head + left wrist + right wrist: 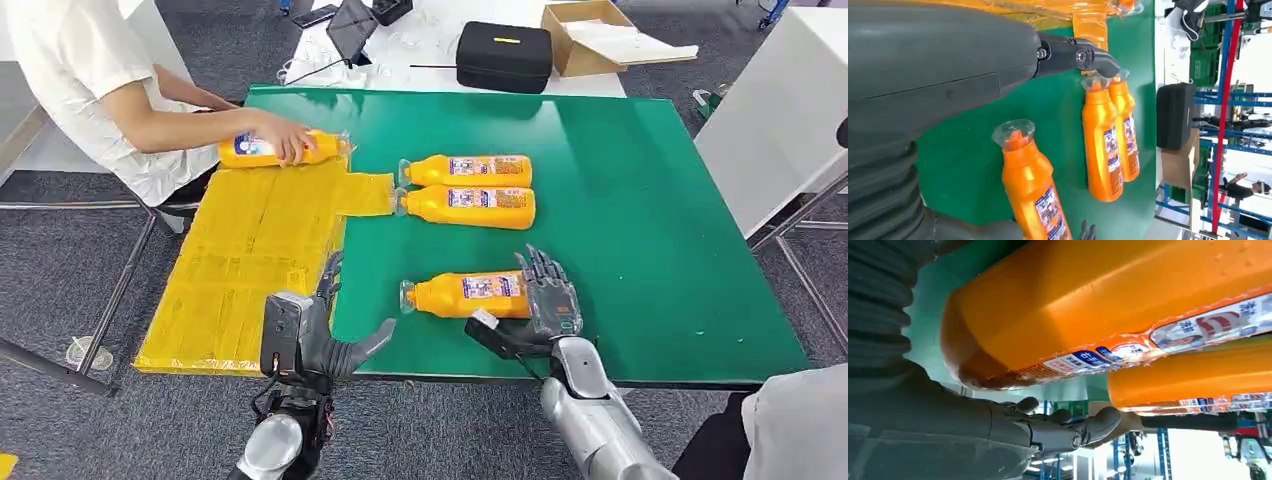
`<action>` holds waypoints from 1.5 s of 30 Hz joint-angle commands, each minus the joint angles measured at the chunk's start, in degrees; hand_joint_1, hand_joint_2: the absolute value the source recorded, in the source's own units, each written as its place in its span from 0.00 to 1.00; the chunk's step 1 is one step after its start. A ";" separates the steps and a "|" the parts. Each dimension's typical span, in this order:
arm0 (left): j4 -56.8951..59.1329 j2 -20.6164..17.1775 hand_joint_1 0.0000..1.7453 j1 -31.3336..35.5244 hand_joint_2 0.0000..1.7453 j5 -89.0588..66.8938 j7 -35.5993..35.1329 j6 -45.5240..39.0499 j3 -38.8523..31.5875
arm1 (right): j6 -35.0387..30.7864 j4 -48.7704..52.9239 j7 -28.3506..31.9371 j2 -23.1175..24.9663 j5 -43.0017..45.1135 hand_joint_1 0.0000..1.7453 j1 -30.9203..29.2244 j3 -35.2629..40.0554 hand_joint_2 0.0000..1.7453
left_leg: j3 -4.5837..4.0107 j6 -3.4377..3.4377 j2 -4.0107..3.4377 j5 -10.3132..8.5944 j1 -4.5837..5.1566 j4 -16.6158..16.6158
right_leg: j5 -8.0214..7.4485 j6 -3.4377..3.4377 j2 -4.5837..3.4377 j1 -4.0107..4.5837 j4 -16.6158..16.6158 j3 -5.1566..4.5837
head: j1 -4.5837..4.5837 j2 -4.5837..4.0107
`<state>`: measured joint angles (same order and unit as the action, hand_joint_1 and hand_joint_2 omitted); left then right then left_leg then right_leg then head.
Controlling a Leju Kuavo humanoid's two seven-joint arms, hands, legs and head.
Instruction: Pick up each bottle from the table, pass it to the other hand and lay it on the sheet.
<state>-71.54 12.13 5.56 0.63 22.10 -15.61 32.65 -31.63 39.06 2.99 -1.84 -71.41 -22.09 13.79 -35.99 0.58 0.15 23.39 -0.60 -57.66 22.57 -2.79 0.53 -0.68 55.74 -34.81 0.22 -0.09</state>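
the right hand [545, 295] lies spread at the base of the nearest bottle [465, 294] by the tabletop's front edge, not yet clamped; the pickup is beginning. the left hand [320, 335] waits open beside the sheet [250, 260]. next, probably: close and lift.

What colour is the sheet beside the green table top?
Yellow sheet; clearest in the head view.

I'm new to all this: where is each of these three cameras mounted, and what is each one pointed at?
Head view: high on the body, looking down at the green table; both arms, left hand and right hand show.
Left wrist view: behind the left hand, facing across the table.
Right wrist view: behind the right hand, close under the nearest bottle.
Shared: that nearest bottle shows in all three.
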 commanded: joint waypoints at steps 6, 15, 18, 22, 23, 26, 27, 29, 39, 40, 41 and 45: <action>3.78 -0.35 0.00 4.14 1.00 1.13 -0.62 1.00 2.71 | 20.39 -15.11 -0.12 -3.06 3.37 1.00 -7.10 5.57 1.00 | 0.19 0.10 0.05 -0.09 -0.01 0.03 | -0.08 0.02 0.02 0.02 -0.06 0.23 | 0.00 0.00; 4.38 -0.09 0.00 4.51 1.00 1.47 -0.32 1.24 3.05 | 26.15 -15.95 4.94 -3.92 9.70 1.00 -6.00 4.26 1.00 | 0.90 0.11 0.11 -0.01 -0.06 0.12 | 0.02 -0.05 0.12 0.08 -0.25 0.40 | 0.02 0.00; 4.38 -0.12 0.00 4.50 1.00 1.47 -0.31 1.24 3.05 | 26.11 -15.94 5.06 -3.96 9.78 1.00 -5.87 4.25 1.00 | 1.05 0.09 0.09 0.03 -0.07 0.15 | 0.03 -0.04 0.09 0.09 -0.28 0.53 | 0.00 0.00; 4.38 -0.12 0.00 4.50 1.00 1.47 -0.31 1.24 3.05 | 26.11 -15.94 5.06 -3.96 9.78 1.00 -5.87 4.25 1.00 | 1.26 0.05 -0.05 0.15 -0.06 0.07 | 0.09 -0.12 -0.05 0.07 -0.19 0.73 | 0.00 0.00; 4.38 -0.12 0.00 4.50 1.00 1.47 -0.31 1.24 3.05 | 26.11 -15.94 5.06 -3.96 9.78 1.00 -5.87 4.25 1.00 | 1.27 0.04 0.05 0.12 -0.07 0.11 | 0.09 -0.08 0.04 0.08 -0.25 0.76 | 0.02 0.00; 3.90 -0.08 0.00 4.10 1.00 2.58 0.92 0.45 2.21 | 25.76 -13.26 10.47 -3.32 16.46 1.00 -3.88 1.61 1.00 | 1.35 0.06 0.05 0.14 -0.08 0.12 | 0.12 -0.01 0.04 0.10 -0.26 0.80 | 0.02 0.00; 3.64 0.03 0.00 3.83 1.00 3.28 1.29 0.14 1.77 | 24.81 -11.95 12.08 -2.92 18.30 1.00 -3.07 0.91 1.00 | 1.45 0.07 0.00 0.19 -0.07 0.10 | 0.14 -0.03 -0.01 0.09 -0.24 0.90 | 0.00 0.00; 3.14 0.06 0.00 2.93 1.00 5.24 2.07 -1.16 0.85 | 23.10 -8.16 14.73 -1.79 22.77 1.00 -0.84 -0.29 1.00 | 1.45 0.08 -0.01 0.20 -0.09 0.11 | 0.14 -0.03 -0.02 0.11 -0.25 0.89 | 0.02 0.00; -1.92 -2.96 0.00 -6.30 1.00 19.81 7.83 -6.86 -1.31 | 7.53 19.83 17.56 3.65 37.04 1.00 12.82 1.88 1.00 | 1.20 -0.04 -0.41 0.39 -0.09 0.08 | 0.14 0.21 -0.43 0.16 -0.06 1.07 | 0.02 0.00; -2.88 -3.75 0.00 -6.99 1.00 22.00 7.10 -4.59 -1.01 | 6.82 20.24 18.48 4.01 38.15 1.00 13.06 2.21 1.00 | 1.06 -0.02 -0.36 0.32 -0.08 0.09 | 0.12 0.12 -0.40 0.15 -0.08 1.01 | 0.00 0.00; -4.55 -4.62 0.00 -8.05 1.00 24.23 6.86 -2.37 -0.85 | 4.82 20.90 19.27 4.39 37.87 1.00 13.31 2.64 1.00 | 0.99 -0.03 -0.35 0.33 -0.06 0.08 | 0.14 0.14 -0.40 0.14 -0.05 0.90 | 0.02 0.00; -8.48 -5.83 0.00 -9.22 1.00 23.53 7.37 -2.33 0.64 | 3.05 22.53 20.26 5.24 39.82 1.00 14.06 2.94 1.00 | 0.57 -0.04 -0.46 0.33 -0.07 0.02 | 0.14 0.12 -0.52 0.13 0.01 0.49 | 0.02 0.00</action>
<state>-73.79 11.43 -0.79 22.93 29.66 -19.62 31.93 -25.65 53.82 21.86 0.87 -33.99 -11.40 14.84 -35.61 0.58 -0.11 23.56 -0.67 -57.62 22.65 -2.77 0.23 -0.59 55.73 -34.41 0.24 -0.09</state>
